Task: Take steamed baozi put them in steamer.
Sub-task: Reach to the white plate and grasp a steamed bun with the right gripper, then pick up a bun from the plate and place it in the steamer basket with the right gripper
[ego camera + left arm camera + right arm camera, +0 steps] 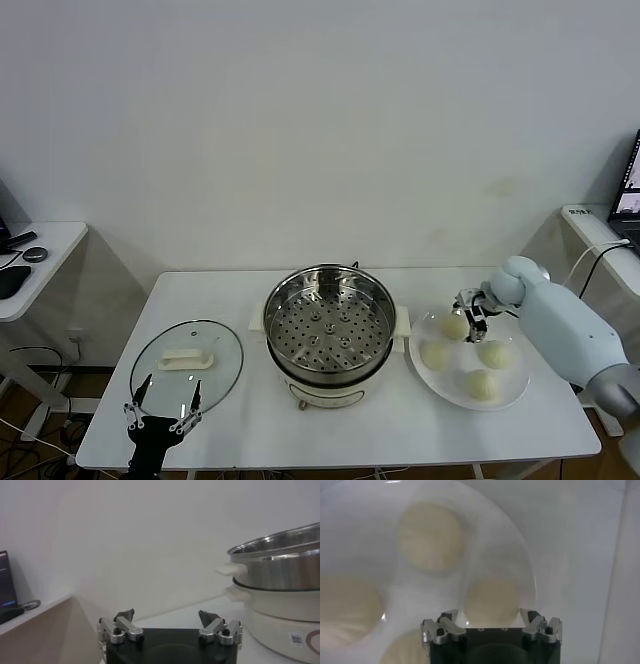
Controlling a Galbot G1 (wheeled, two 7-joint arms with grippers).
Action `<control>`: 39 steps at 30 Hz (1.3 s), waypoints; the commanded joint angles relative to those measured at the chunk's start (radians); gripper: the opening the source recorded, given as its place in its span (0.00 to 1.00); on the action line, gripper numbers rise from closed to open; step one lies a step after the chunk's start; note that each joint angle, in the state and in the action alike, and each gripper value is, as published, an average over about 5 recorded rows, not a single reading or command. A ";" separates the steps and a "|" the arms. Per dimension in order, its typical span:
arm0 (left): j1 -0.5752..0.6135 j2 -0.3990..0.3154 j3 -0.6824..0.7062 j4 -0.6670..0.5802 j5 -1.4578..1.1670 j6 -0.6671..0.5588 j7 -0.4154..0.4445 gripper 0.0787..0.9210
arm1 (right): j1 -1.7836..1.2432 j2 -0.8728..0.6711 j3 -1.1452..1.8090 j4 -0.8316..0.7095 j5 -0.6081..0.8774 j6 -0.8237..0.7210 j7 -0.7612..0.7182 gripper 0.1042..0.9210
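Note:
The steel steamer point(328, 330) with its perforated tray stands mid-table, with no bun in it. Four cream-white baozi lie on a white plate point(520, 376) to its right. My right gripper point(470, 312) is open and hangs low over the back-left baozi point(454, 326). In the right wrist view that baozi point(491, 599) sits between the spread fingers of the right gripper point(490, 618), and the other three buns lie around it on the plate point(485, 545). My left gripper point(163, 405) is open and empty at the front left; in its wrist view point(167, 616) the steamer point(280, 565) shows to one side.
A round glass lid point(222, 372) with a white handle lies flat at the table's left, just behind the left gripper. Side tables stand at the far left point(40, 250) and far right point(600, 225). A white wall runs behind.

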 commanded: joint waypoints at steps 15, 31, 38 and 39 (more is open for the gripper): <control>-0.004 0.005 0.002 0.003 0.001 -0.007 -0.002 0.88 | 0.197 -0.171 -0.222 0.266 0.347 -0.075 -0.016 0.42; -0.036 0.036 0.008 0.023 -0.055 -0.008 -0.009 0.88 | 0.818 0.007 -0.714 0.409 0.704 0.091 -0.060 0.44; -0.039 0.043 -0.007 0.021 -0.074 -0.007 -0.014 0.88 | 0.802 0.228 -0.818 0.345 0.664 0.264 -0.064 0.46; -0.040 0.042 -0.008 0.021 -0.074 -0.007 -0.014 0.88 | 0.791 0.254 -0.829 0.331 0.637 0.294 -0.066 0.46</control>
